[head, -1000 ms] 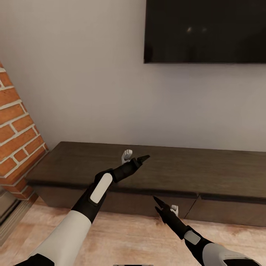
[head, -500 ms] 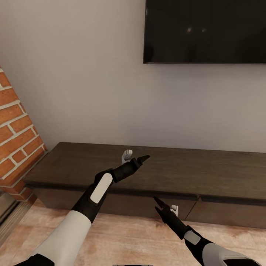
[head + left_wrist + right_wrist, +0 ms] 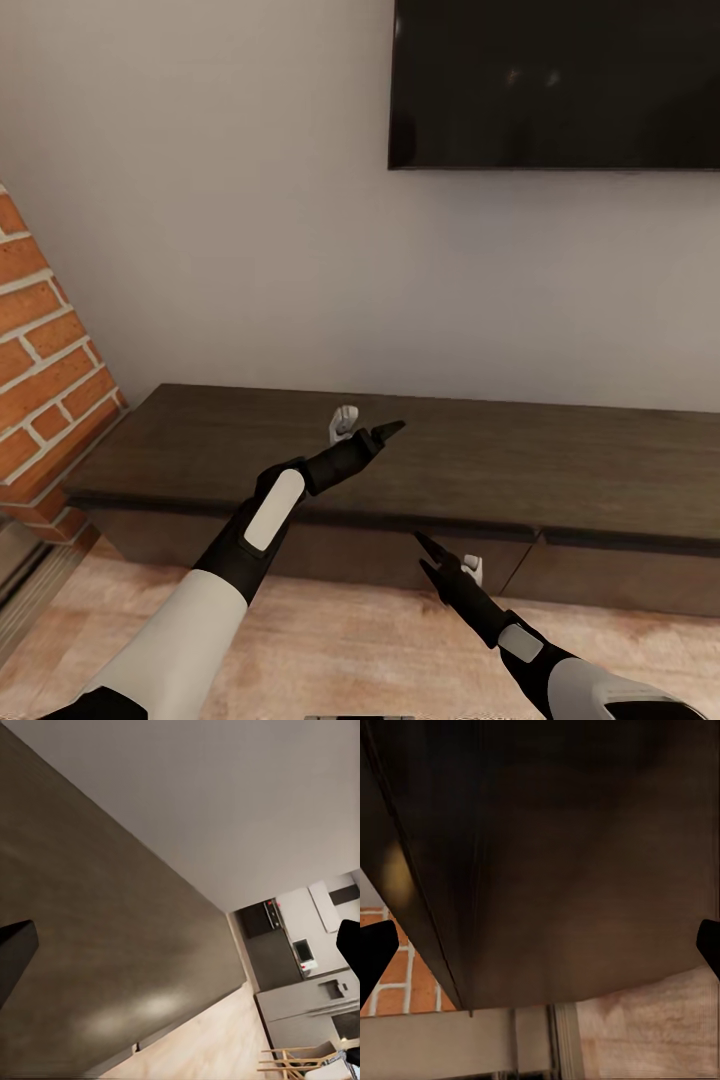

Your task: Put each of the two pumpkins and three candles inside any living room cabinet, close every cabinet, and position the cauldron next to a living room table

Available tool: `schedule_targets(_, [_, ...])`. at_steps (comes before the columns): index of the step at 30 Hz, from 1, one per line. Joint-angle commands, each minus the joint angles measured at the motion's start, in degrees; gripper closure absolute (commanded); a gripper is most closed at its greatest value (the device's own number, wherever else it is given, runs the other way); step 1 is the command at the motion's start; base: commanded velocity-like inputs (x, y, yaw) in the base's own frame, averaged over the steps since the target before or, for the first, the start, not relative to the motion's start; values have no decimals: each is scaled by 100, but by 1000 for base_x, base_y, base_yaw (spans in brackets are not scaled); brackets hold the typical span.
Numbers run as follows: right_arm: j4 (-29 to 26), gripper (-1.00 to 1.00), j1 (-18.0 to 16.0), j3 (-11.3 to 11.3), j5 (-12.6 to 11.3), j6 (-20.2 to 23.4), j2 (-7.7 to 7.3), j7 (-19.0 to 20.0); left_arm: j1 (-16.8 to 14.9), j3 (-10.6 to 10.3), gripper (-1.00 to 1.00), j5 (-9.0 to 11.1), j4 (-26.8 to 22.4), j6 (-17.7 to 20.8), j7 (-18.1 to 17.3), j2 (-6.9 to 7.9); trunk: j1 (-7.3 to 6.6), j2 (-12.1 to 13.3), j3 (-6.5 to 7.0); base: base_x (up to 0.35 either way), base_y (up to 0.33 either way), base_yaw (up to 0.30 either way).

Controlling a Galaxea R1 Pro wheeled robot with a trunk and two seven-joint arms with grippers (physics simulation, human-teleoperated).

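Standing along the wall under the TV [image 3: 555, 85], the cabinet [image 3: 480, 470] has its fronts shut, and its top is bare. The left gripper [image 3: 368, 432] hangs over the top, the right gripper [image 3: 432, 556] by the front; both are open and hold nothing. Judging by this, the job looks barely started.

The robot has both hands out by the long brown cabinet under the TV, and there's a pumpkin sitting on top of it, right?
Not quite: the head view shows the cabinet top bare, no pumpkin. Both the left gripper and right gripper do reach toward it, below the TV.
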Motion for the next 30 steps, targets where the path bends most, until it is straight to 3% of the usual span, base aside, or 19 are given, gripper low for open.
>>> schedule_targets(1, [1,-100,-3,13,-45,59,-1,17,-3,4,-100,37,0,36,-2,0,1,-4,-27,1,0,0])
schedule_targets(8, [1,-100,-3,13,-45,59,-1,18,-4,5,-100,37,1,39,-14,1,19,-13,-183,0,0,0])
schedule_targets(30, [1,-100,-3,13,-45,59,-1,9,-5,11,-100,46,-3,31,-13,1,19,-13,-183,0,0,0])
